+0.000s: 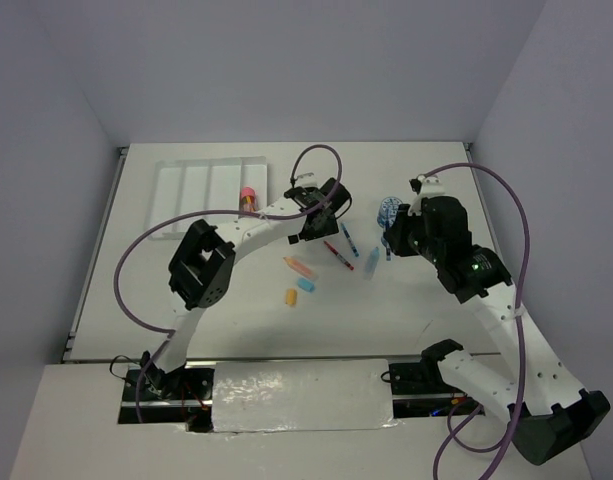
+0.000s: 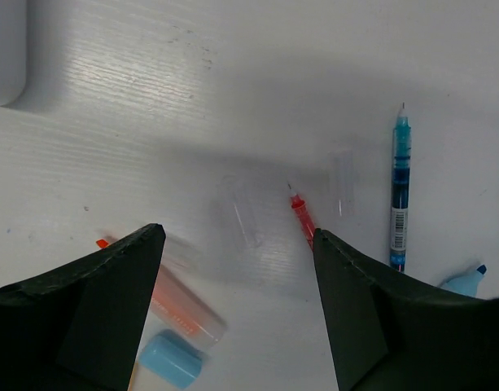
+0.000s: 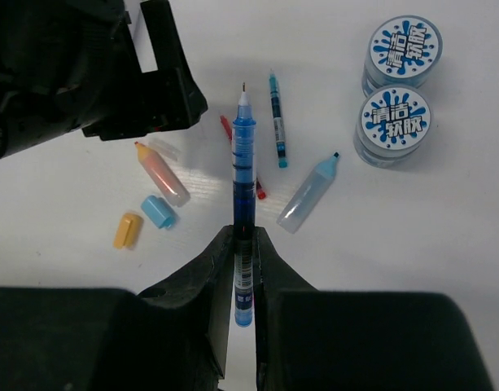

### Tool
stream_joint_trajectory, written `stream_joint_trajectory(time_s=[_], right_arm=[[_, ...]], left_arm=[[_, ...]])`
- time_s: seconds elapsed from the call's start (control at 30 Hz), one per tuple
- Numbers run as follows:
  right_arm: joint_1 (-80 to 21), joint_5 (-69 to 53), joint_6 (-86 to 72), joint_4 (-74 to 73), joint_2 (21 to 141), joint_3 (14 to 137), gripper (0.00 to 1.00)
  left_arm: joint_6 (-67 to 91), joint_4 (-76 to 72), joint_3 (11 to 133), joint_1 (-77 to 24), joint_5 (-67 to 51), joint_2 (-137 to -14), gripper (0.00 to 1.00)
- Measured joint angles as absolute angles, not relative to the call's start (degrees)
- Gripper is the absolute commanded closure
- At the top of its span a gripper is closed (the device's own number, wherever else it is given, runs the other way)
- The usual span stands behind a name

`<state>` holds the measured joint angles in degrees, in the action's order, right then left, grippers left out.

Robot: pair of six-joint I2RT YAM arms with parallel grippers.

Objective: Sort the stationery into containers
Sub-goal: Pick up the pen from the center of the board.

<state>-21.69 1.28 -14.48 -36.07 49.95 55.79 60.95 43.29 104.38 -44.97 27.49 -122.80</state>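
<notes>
The right pincer (image 3: 242,238) clamped a blue pen (image 3: 244,155) near its middle. The left pincer (image 2: 237,235) hung spread wide over a red pen (image 2: 303,218).

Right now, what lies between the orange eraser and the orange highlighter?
The light-blue eraser, close to the orange highlighter; the right wrist view shows it.

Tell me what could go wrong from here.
1. The right gripper pinches the blue pen near its middle; the long free part could swing or slip in transit.
2. The left gripper sits between that pen and the tray; the arms could collide.
3. The red pen lies off-centre beside one open finger and may get nudged, not gripped.
</notes>
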Motion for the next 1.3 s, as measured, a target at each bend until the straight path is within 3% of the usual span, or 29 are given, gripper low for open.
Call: stream_joint_trajectory(time_s=[0.33,0.5,0.73,1.3], right_arm=[[-21.7,0.3,-14.5,-36.1,50.1,54.6,1.0],[-21.7,-1.0,-14.5,-36.0,50.1,53.9,1.0],[-21.7,-2.2,-14.4,-36.0,50.0,53.9,1.0],[-21.7,-3.9,-14.2,-36.0,50.0,53.9,1.0]], left_arm=[[66.2,46.5,108.0,-45.6,29.2,-127.7,0.19],[66.7,46.1,108.0,-45.1,29.1,-128.5,0.36],[68.0,45.1,108.0,-44.5,28.7,-129.3,0.36],[69.6,45.0,108.0,-44.5,27.9,-131.6,0.48]])
